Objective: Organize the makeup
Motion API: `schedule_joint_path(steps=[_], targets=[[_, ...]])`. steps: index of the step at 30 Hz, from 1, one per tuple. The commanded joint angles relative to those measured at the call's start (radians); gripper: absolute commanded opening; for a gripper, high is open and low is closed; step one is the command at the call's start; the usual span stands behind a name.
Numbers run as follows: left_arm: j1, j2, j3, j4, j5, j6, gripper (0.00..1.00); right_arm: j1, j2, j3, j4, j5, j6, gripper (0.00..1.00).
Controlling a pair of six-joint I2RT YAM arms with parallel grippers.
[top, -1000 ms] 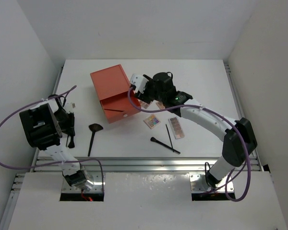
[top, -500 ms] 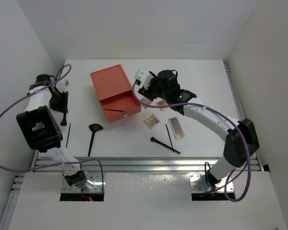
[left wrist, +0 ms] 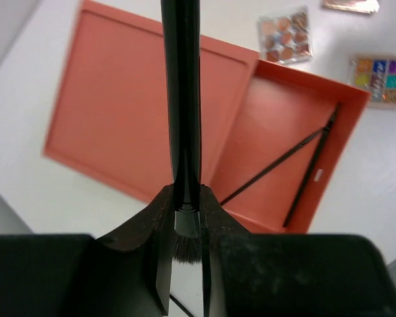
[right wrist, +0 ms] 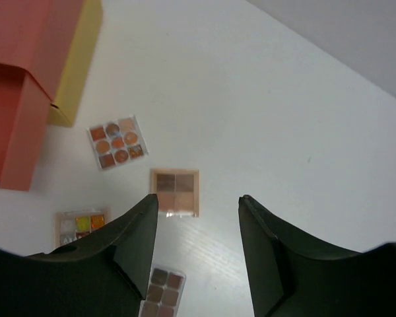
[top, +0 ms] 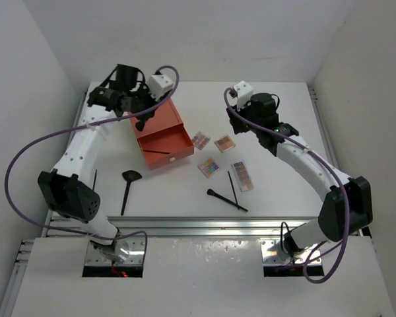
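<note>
The white table (top: 284, 198) carries all items. The orange drawer box (top: 152, 113) sits at its far left, with the drawer (top: 164, 146) pulled out toward the near side. Two thin black pencils (left wrist: 277, 165) lie inside the drawer, meeting at its front right corner.

The left gripper (left wrist: 183, 218) hangs above the box, clenched on a black brush (left wrist: 181, 99). The fingers pinch the brush near its bristle end and the handle projects forward over the box. The right gripper (right wrist: 198, 201) is raised over the far centre of the table. Its jaws stand apart with nothing between them.

Four palettes lie right of the drawer, all apart from one another:
- the long rectangular palette (top: 241, 176), nearest the right arm's base;
- the nine-pan palette (top: 199, 139), just beside the drawer;
- the brown four-pan palette (top: 224, 142), right of the nine-pan palette;
- the colourful palette (top: 208, 166), between the drawer front and the long palette.

Two black sticks (top: 230, 195) lie crossed near the long palette. A broad-headed brush (top: 127, 188) and a thin pencil (top: 94, 185) lie on the near left.
</note>
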Motion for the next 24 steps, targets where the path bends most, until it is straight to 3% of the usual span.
schedule_joint_path(steps=[1, 7, 13, 19, 24], targets=[[-0.077, 0.072, -0.021, -0.046, -0.063, 0.025, 0.0, 0.0, -0.073, -0.077, -0.025, 0.036, 0.12, 0.52], [-0.186, 0.147, -0.068, -0.015, -0.09, 0.036, 0.0, -0.008, -0.116, -0.143, -0.052, 0.063, 0.124, 0.52], [-0.186, 0.16, -0.171, 0.02, -0.09, 0.045, 0.0, -0.011, -0.143, -0.169, -0.108, 0.071, 0.14, 0.56], [-0.177, 0.141, -0.194, 0.02, -0.09, 0.034, 0.17, -0.009, -0.152, -0.194, -0.171, 0.025, 0.163, 0.67], [-0.166, 0.132, -0.194, 0.02, -0.069, 0.013, 0.17, -0.008, -0.157, -0.198, -0.175, 0.028, 0.178, 0.67]])
